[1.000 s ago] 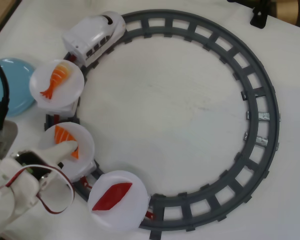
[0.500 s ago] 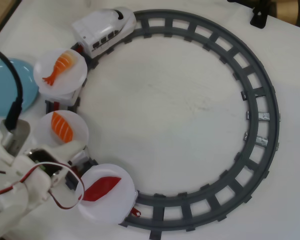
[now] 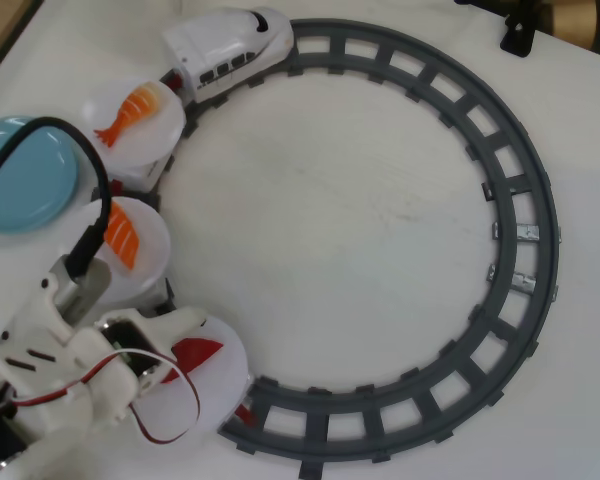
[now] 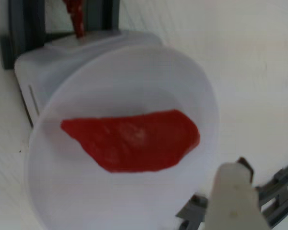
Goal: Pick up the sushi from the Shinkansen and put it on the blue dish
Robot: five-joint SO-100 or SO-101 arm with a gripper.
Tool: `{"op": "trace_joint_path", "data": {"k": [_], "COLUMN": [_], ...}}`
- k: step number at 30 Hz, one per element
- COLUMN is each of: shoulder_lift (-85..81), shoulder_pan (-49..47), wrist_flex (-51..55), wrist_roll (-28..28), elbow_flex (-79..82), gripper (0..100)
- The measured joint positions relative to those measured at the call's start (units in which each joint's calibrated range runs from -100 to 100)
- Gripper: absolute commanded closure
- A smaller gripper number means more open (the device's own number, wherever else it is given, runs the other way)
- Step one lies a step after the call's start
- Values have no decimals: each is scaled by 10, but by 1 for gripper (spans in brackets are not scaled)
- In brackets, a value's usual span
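The sushi [image 4: 134,140] is lying flat on a white plate [image 4: 182,86], its long axis running from nine to three o'clock in the wrist view. One gripper finger [image 4: 235,199] is showing at five o'clock; whether the jaws are apart, I cannot tell.

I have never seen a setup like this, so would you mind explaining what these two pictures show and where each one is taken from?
One picture looks straight down on a white table; the other comes from a camera riding on the robot arm's wrist. The white machine at lower left of the overhead view is the small arm. A grey circular track carries a white toy bullet train pulling round white plates of toy sushi: a shrimp, a striped salmon piece and a dark-red tuna piece. A blue dish sits beside the track. The wrist view looks down at the tuna, with one finger of the claw at lower right. Nothing is held yet; whether the claw is open is unclear.
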Motion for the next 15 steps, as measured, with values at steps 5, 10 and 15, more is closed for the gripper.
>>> {"op": "trace_joint_path", "data": {"k": [5, 10, 15], "shoulder_lift": [0, 0, 0], "shoulder_pan": [-25, -28, -37], "wrist_flex": [0, 0, -5], "wrist_roll": [0, 0, 0], "elbow_flex": [1, 2, 2], "gripper": [81, 81, 81]}}
